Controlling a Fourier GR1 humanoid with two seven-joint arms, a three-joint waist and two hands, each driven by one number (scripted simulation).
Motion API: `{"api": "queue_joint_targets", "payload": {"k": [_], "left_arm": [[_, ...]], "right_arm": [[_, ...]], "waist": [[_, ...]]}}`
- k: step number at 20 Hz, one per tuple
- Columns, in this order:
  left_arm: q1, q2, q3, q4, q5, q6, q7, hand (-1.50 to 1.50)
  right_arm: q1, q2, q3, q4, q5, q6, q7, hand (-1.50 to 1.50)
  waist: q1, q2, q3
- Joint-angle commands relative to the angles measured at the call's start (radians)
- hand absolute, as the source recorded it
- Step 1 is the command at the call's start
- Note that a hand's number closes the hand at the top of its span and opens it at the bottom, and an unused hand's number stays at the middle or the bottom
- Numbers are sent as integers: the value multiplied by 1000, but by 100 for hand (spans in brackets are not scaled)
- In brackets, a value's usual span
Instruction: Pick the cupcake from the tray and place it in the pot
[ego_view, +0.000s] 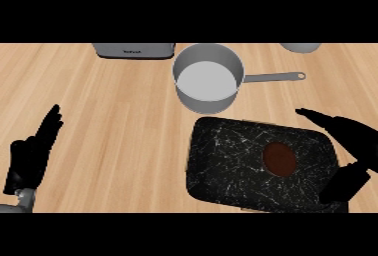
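One cupcake (280, 159), one black speckled tray (229, 160), one grey pot (208, 80) with long handle, two robot hands on wooden tabletop (111, 125). Cupcake sits right of centre in tray, just left of right robot hand (354, 137), not touching. Right robot hand open over tray's right edge, fingers straight, holding nothing. Left robot hand (33, 155) open at near left, fingers up, resting. Pot stands beyond tray, apart from it. Grey appliance (134, 50) at far edge.
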Motion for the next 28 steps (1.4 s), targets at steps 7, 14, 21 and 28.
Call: {"api": "queue_joint_targets", "payload": {"k": [7,14,21,28], "left_arm": [[45,-4,67,-40,-23,-62,13,0],[51,-45,104,-44,-67,-84,34,0],[50,-77,147,-20,-98,-109,7,0],[73,-147,133,-83,-172,-105,56,0]], "right_arm": [[-143,219,114,139,82,121,192,-150],[-168,277,84,192,147,200,198,-150],[-176,356,91,290,238,208,182,-150],[-124,419,89,283,355,201,170,-150]], "waist": [[-13,-3,1],[-18,-4,2],[-19,-3,2],[-21,-4,2]]}}
